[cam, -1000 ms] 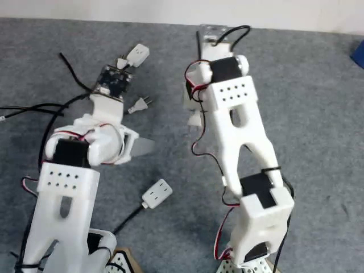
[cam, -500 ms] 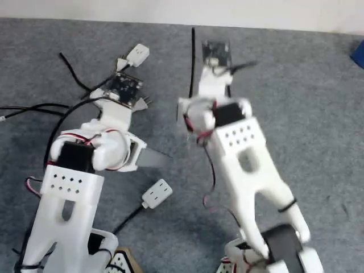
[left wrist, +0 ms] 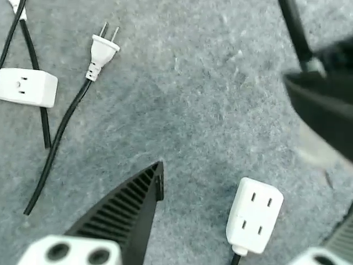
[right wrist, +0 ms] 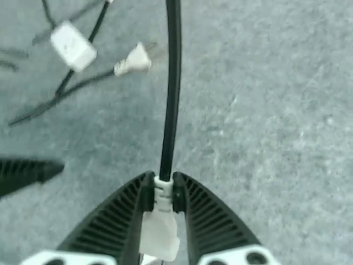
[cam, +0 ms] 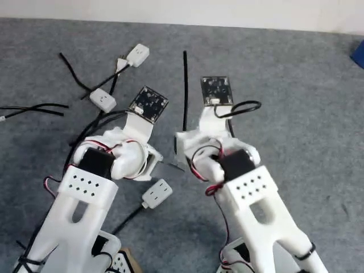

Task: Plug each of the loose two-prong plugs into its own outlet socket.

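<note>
right gripper [right wrist: 161,190] pinched tight on a white plug [right wrist: 159,226]; the body sits between the pads and its black cord [right wrist: 172,83] runs straight out ahead of the fingertips; prongs hidden, probably pointing back toward the wrist, so I'd expect a regrip before insertion.

handling: plug looks light, hard moulded plastic, a bit slick; take it by the flat sides of the body, not the strain relief or cord; cord looks stiff enough to drag and twist the plug; thin prongs could bend if pushed in off-axis.

left gripper [left wrist: 251,199] spread wide, holding nothing; multi-outlet socket block [left wrist: 253,221] lies just below the gap between its fingers, slots up, on the grey carpet [left wrist: 209,94]; the block looks light and may slide unless pinned.

loose two-prong plug [left wrist: 102,48] lies well ahead of the left fingertips, prongs pointing away from the hand; smaller socket block [left wrist: 27,87] sits near that plug's cord.
</note>
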Motion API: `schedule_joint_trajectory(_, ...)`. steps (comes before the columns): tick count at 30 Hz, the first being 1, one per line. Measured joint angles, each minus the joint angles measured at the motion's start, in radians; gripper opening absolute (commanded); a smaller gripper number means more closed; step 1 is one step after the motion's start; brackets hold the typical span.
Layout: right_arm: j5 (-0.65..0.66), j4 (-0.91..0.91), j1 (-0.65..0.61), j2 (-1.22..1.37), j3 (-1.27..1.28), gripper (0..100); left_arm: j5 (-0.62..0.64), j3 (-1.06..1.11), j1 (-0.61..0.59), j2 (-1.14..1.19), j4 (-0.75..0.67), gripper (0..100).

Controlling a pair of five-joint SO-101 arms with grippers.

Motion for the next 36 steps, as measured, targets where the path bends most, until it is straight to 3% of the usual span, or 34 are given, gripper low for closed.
schedule_joint_trajectory(6,0.0,0.057,-0.035,-0.011,-0.014,0.6,0.0,0.005,0.011,0.035,-0.069,48)
schedule_joint_trajectory(16,0.04,0.132,-0.037,-0.011,-0.044,0.6,-0.014,-0.077,-0.052,0.377,-0.17,48)
schedule_joint_trajectory(30,0.153,0.207,0.04,-0.012,-0.054,0.6,-0.038,-0.087,-0.112,0.359,-0.172,46)
schedule_joint_trajectory(36,0.222,0.219,0.021,0.106,-0.066,0.6,-0.038,-0.077,-0.275,0.23,-0.172,45)
